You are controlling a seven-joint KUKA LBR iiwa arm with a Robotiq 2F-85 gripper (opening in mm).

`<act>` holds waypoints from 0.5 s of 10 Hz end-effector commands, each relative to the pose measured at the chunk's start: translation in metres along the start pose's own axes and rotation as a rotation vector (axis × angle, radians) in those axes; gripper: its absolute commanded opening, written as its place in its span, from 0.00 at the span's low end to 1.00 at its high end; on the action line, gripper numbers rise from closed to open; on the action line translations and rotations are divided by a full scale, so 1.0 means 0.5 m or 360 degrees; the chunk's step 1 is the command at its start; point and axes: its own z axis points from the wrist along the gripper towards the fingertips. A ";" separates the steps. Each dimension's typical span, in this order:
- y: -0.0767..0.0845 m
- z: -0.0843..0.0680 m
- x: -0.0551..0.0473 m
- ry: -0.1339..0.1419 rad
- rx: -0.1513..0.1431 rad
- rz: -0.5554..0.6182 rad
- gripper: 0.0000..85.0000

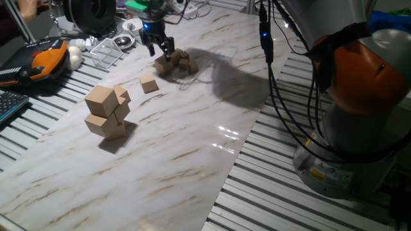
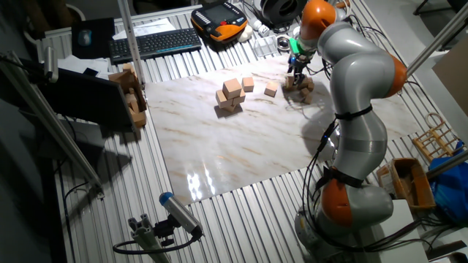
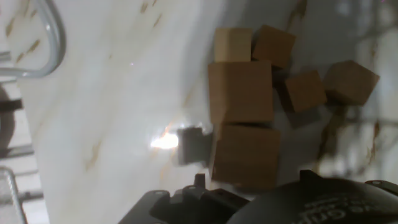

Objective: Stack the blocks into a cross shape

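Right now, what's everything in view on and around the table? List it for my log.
blocks: cluster of about six, tan, far end of the mat under the gripper
loose blocks: two, tan, on the mat between cluster and big cubes
big cubes: stacked pile, tan, left side of the mat
mat: one, marbled white, on the slatted table
pendant: one, orange and black, far left
keyboard: one, black, beyond the mat
gripper: one, black, over the cluster, holding nothing visible
arm: one, grey and orange
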 end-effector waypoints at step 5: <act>-0.015 0.036 0.035 0.0025 -0.0174 -0.0249 0.00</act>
